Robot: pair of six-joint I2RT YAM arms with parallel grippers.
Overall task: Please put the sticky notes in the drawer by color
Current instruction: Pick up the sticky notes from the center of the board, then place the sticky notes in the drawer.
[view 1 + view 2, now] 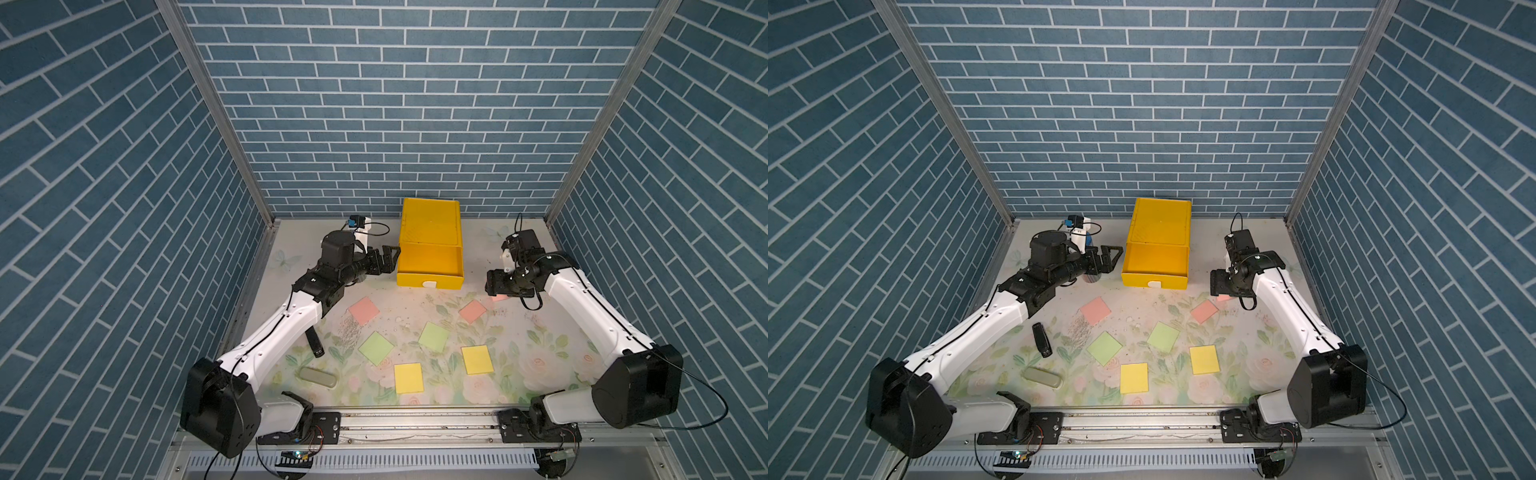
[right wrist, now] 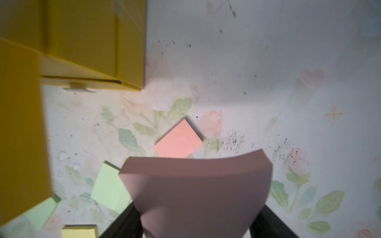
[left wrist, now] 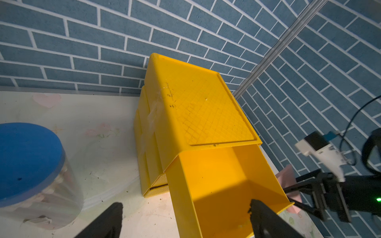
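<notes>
The yellow drawer cabinet [image 1: 430,230] stands at the back centre, and its top drawer [image 1: 430,266] is pulled out and empty. My left gripper [image 1: 388,259] hangs open beside the drawer's left wall; in the left wrist view its fingers straddle that wall [image 3: 185,208]. My right gripper [image 1: 496,291] is to the right of the drawer, shut on a bent pink sticky note [image 2: 195,185]. On the mat lie two pink sticky notes [image 1: 364,310] [image 1: 473,311], two green ones [image 1: 376,348] [image 1: 432,337] and two yellow ones [image 1: 409,378] [image 1: 477,360].
A clear jar with a blue lid [image 3: 26,160] stands left of the cabinet, behind my left wrist. A black stick-shaped object [image 1: 1042,338] and a pale oval case [image 1: 318,377] lie at the front left. Brick-pattern walls close in three sides.
</notes>
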